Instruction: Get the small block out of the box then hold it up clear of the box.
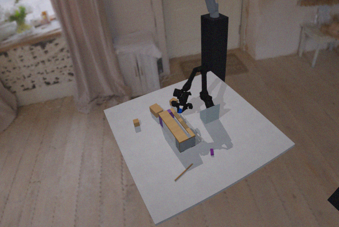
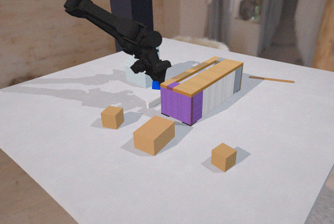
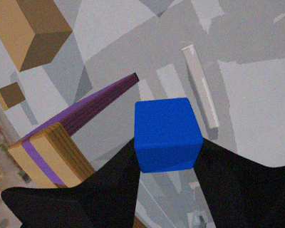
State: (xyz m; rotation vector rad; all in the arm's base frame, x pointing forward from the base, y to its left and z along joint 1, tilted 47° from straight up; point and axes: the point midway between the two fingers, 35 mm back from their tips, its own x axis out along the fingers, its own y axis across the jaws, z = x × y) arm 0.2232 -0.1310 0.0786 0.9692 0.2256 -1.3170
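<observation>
My gripper (image 1: 180,108) (image 2: 156,80) (image 3: 163,140) is shut on the small blue block (image 1: 179,110) (image 2: 155,85) (image 3: 167,133). It holds the block off the table, at about the height of the box's top, close beside the purple end of the box. The box (image 1: 172,125) (image 2: 210,77) (image 3: 51,151) is long, with a wooden slotted top, pale ribbed side and purple end (image 2: 176,104). It stands upright on the white table (image 1: 235,148) (image 2: 80,178).
Three tan blocks (image 2: 112,116) (image 2: 153,134) (image 2: 223,156) lie near the purple end. A pale blue-grey block (image 1: 210,113) (image 2: 135,78) stands behind my arm. A thin white bar (image 2: 153,102) (image 3: 201,90), a wooden stick (image 1: 183,172) (image 2: 270,79) and a small purple piece (image 1: 211,151) lie on the table.
</observation>
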